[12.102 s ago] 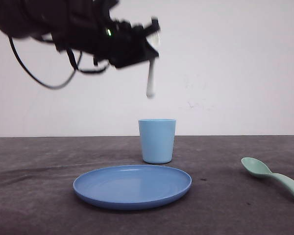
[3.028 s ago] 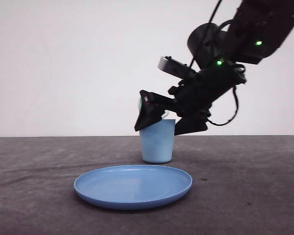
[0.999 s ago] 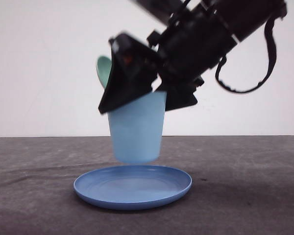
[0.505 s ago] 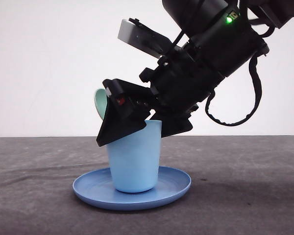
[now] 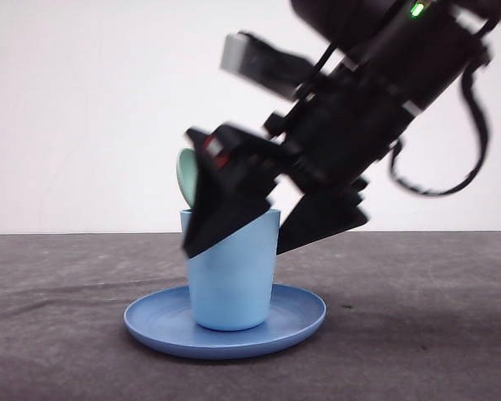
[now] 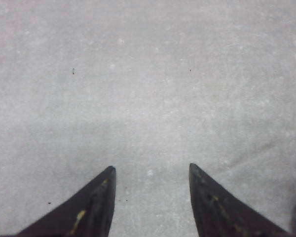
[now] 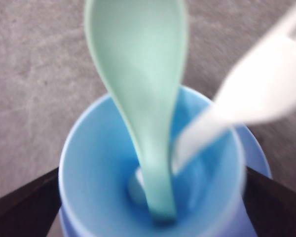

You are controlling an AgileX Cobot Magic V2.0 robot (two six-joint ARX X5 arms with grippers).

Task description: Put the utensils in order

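Plate (image 5: 150, 322) sits near the tabletop's front edge with the light blue cup (image 5: 231, 280) on its middle, mint spoon (image 7: 138, 89) and white fork (image 7: 266, 84) standing inside. Right gripper (image 5: 250, 238) straddles the cup, fingers apart; best lifted straight up. Left gripper (image 6: 150, 197) hangs wide over bare tabletop.

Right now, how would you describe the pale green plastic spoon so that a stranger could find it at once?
Find the round blue plate on the dark table; a light blue cup stands on it, between the right gripper's fingers. The pale mint-green plastic spoon stands handle-down in that cup, its rounded bowl above the rim. The white plastic fork beside it has tines, not a bowl.
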